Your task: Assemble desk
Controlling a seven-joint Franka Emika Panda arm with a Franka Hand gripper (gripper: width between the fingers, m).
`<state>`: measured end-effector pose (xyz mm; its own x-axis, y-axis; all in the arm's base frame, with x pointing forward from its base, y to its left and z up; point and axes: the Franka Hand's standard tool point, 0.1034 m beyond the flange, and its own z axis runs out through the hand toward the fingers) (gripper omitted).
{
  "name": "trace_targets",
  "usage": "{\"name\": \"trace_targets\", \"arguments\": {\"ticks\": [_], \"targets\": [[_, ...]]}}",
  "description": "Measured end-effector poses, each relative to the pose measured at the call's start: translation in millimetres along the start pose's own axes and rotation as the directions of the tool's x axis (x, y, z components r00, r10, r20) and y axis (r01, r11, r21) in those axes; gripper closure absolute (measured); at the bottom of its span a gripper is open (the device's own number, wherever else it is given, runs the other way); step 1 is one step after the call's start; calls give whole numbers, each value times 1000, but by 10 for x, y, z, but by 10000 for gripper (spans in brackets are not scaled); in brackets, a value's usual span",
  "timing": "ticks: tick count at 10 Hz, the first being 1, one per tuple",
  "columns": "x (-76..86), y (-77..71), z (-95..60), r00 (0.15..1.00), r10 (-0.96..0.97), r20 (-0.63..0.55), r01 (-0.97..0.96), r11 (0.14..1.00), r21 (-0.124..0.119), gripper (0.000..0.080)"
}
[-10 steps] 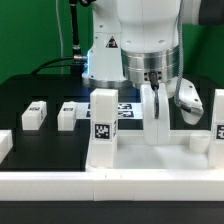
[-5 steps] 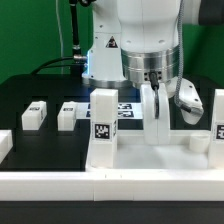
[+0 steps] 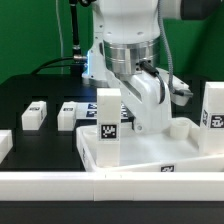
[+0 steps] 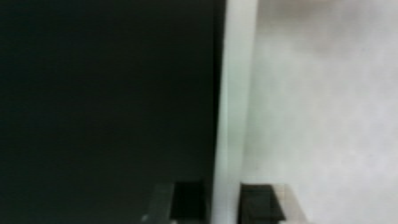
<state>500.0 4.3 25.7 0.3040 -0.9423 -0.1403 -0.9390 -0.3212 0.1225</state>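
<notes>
The white desk top [image 3: 150, 152] lies upside-down style as a rimmed tray on the black table, skewed to the front rail. Two tagged white legs stand in its corners, one toward the exterior view's left [image 3: 108, 120] and one at the right [image 3: 212, 118]. My gripper [image 3: 148, 116] reaches down over the tray's far rim, jaws shut on that thin wall. In the wrist view my gripper [image 4: 226, 206] straddles the white rim edge [image 4: 238, 100], with dark table on one side and white tray on the other. Two loose legs [image 3: 34, 114] [image 3: 67, 115] lie at the left.
A long white rail [image 3: 90, 186] runs along the front edge. The marker board [image 3: 126, 109] lies behind the tray, partly hidden by the gripper. A small white part [image 3: 4, 143] sits at the far left. The robot base stands at the back.
The gripper has shifted toward the exterior view's left and turned, and the desk top has swung with it, now lying askew; the right leg has moved inward.
</notes>
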Motion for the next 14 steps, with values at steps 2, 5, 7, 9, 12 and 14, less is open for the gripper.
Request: {"name": "trace_targets", "arguments": {"ticks": [2, 5, 7, 9, 12, 14], "targets": [[78, 77, 17, 994, -110, -4, 110, 994, -9, 724], [311, 193, -21, 886, -464, 1, 463, 885, -54, 722], [436, 22, -173, 735, -678, -25, 677, 735, -33, 740], [446, 41, -159, 656, -754, -22, 753, 657, -42, 748], [470, 52, -161, 495, -869, -12, 868, 495, -48, 771], [474, 54, -161, 493, -870, -12, 869, 493, -48, 694]]}}
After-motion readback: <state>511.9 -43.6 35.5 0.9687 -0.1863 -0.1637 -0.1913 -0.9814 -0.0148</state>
